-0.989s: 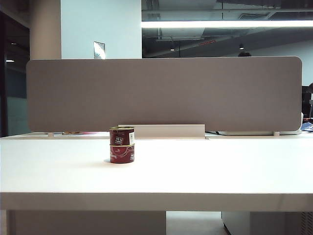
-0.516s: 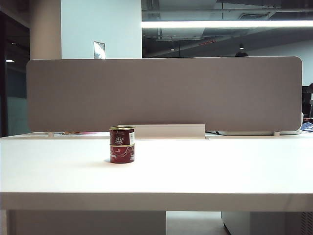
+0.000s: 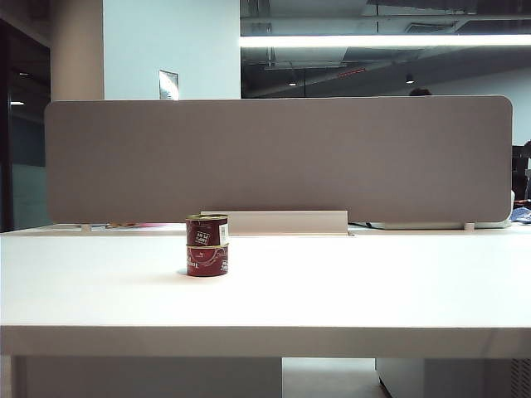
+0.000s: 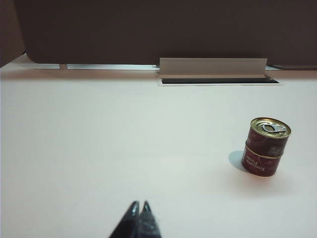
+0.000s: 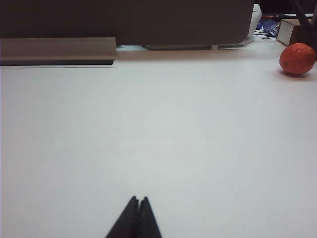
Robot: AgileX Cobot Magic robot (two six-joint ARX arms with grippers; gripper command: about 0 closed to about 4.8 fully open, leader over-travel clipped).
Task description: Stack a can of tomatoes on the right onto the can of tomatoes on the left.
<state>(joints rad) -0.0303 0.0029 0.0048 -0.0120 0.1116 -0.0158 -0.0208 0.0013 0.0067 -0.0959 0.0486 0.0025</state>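
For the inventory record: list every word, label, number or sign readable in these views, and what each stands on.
Upper tomato can: white label patch, print too small to read.
Lower tomato can: pale lettering, blurred, not readable.
Wall notice behind the grey divider: too small to read.
Left gripper and right gripper, both retracted above the table: no markings visible.

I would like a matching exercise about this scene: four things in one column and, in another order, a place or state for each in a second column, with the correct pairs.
Things:
1. upper tomato can
2. lower tomato can
3. right tool
4. orange fruit

Places or states:
A. rests directly on the white table
B. shut, holding nothing, above bare table
C. stands on top of another can
D. lies at the far edge of the table, seen only in the right wrist view

Pairs: 1-C, 2-A, 3-B, 4-D
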